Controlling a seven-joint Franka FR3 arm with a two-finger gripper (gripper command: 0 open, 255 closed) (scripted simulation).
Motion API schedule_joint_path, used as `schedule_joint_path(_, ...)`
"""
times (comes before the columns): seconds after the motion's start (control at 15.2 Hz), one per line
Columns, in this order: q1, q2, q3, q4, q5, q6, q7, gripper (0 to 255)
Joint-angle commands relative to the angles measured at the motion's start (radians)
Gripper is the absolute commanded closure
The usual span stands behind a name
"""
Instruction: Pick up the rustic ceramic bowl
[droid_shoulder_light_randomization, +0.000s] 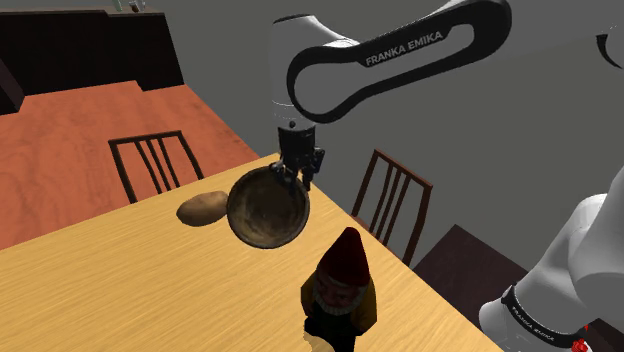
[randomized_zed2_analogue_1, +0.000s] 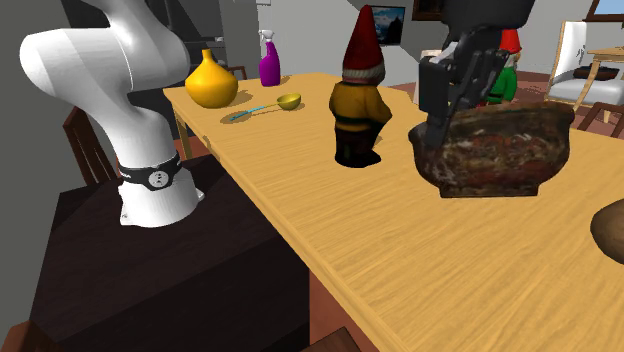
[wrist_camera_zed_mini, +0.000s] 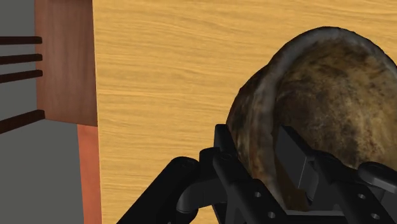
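Over table (droid_shoulder_light_randomization: 120, 280), downward claw (droid_shoulder_light_randomization: 290, 178) astride bowl (droid_shoulder_light_randomization: 265, 212)

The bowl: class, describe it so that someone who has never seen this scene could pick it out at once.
Find the long wooden table and the red-hatted gnome on it. Near the gnome, the black claw clasps the bowl by its rim. It is the only mottled brown, hollow, tilted thing; the brown lump beside it lies solid on the table.

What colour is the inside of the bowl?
The bowl is mottled brown and tan inside; clearest in the wrist view.
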Motion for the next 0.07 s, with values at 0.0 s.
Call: schedule_joint_path(0.0,0.0,-0.003,0.0,0.007,0.001,-0.008,0.0,255)
